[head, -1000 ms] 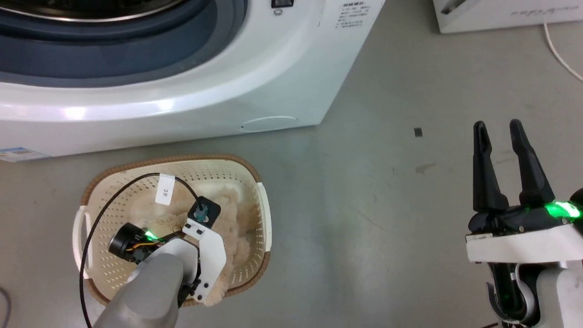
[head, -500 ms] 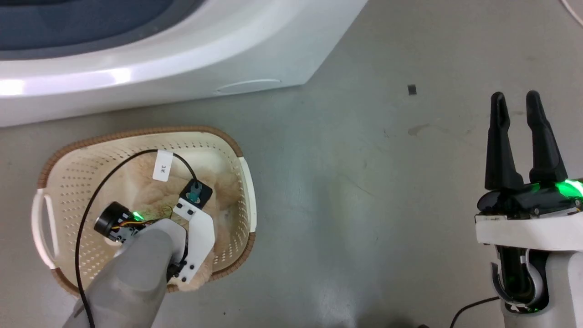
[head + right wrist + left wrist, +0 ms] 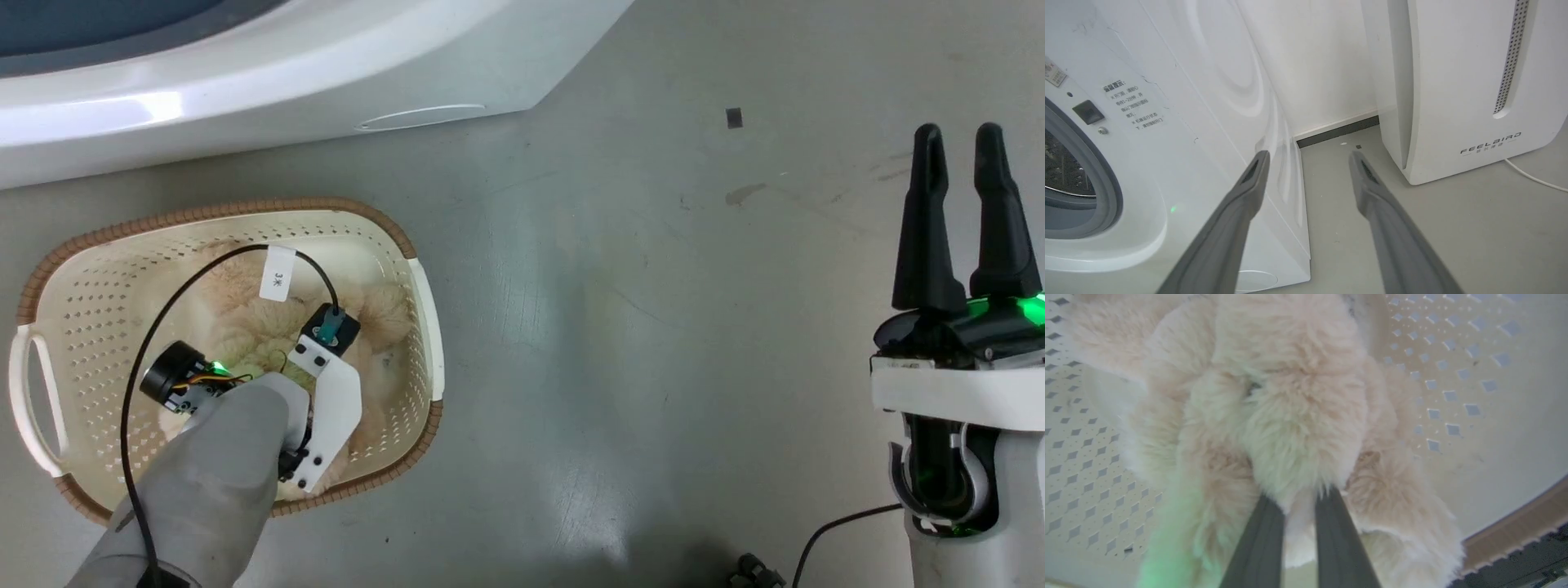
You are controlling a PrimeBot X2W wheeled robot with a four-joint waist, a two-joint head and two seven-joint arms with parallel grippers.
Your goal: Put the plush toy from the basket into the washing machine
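Basket (image 3: 90,318) holds plush toy (image 3: 1290,408), before washing machine (image 3: 245,82).

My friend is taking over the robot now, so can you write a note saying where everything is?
Left gripper: down in the basket, jaws shut on the plush toy's fur.
Right gripper: open, empty, above the floor.
Washing machine: just beyond the basket, not touching it.
Done: toy gripped, not yet lifted out.
Left: lift it out and put it in the machine's drum.
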